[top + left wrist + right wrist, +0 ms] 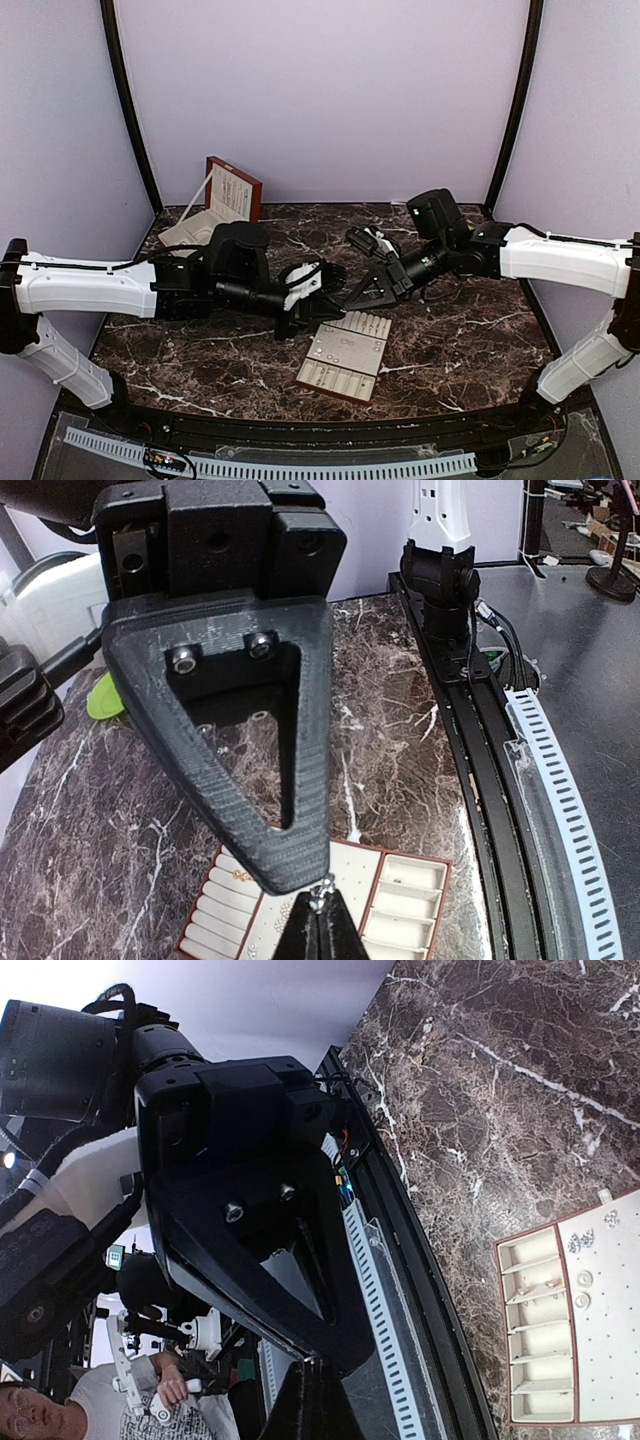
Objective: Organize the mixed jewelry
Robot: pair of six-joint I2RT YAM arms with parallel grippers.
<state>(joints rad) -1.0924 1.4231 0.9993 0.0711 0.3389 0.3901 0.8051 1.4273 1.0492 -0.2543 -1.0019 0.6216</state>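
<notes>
A cream slotted tray [335,383] lies on the marble just in front of both grippers. In the left wrist view my left gripper [319,899] hangs over this tray [398,864], shut on a tiny silvery piece of jewelry [323,889] that shows at its tips. More of the mixed jewelry lies in the tray: a small gold piece [237,876] on the ring rolls and pale beads [284,913] on the dotted panel. My right gripper [310,1362] is shut on the same tiny silvery piece as my left gripper, and it hovers at the tray's far edge [352,297]. Silvery pieces [580,1243] dot the tray [535,1360] there.
An open red-brown wooden box [233,188] with a cream insert [190,228] stands at the back left. A slotted white strip [270,468] and a black rail run along the table's near edge. A green object [104,696] lies at the left in the left wrist view.
</notes>
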